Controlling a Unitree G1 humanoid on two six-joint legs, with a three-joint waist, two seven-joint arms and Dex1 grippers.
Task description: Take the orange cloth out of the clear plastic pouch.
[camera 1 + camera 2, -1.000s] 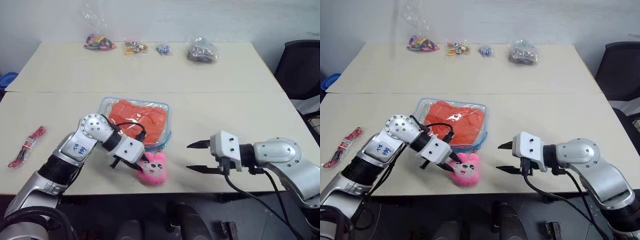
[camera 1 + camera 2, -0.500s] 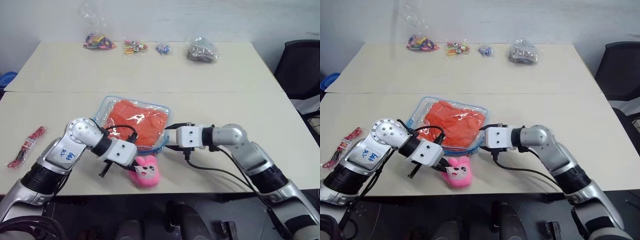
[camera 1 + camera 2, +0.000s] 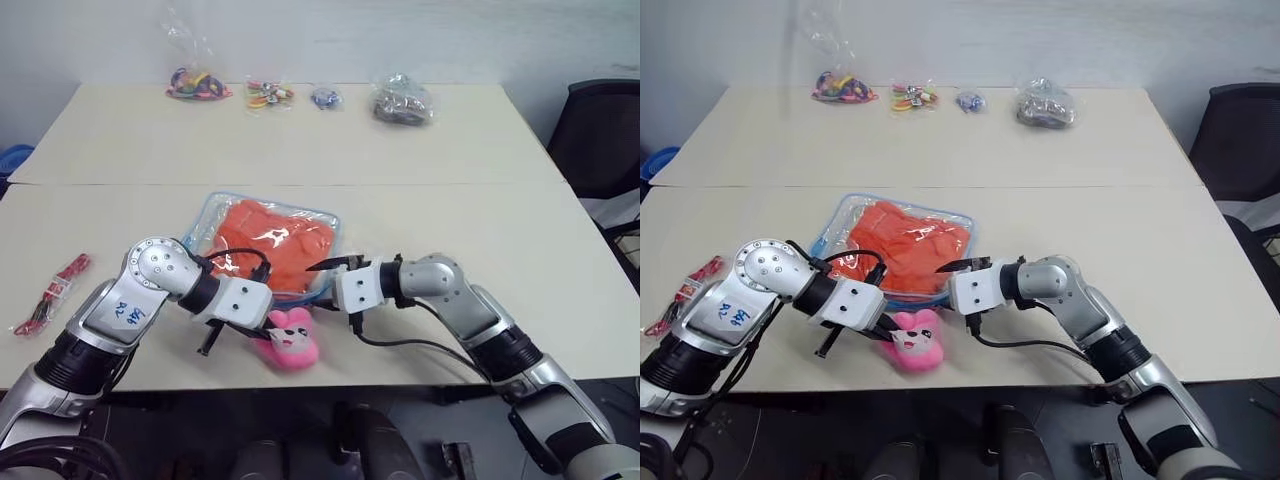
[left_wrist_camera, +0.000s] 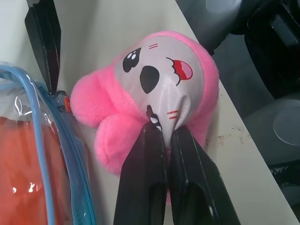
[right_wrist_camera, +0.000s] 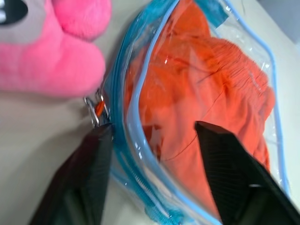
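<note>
Orange cloth (image 5: 206,98) inside clear pouch (image 5: 140,178), straddled by right end effector (image 5: 152,133)

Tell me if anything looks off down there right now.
No: the left gripper is shut on the pink toy by its face, which hangs from the pouch's zipper pull. The right gripper, open, straddles the pouch edge; the orange cloth sits inside.
</note>
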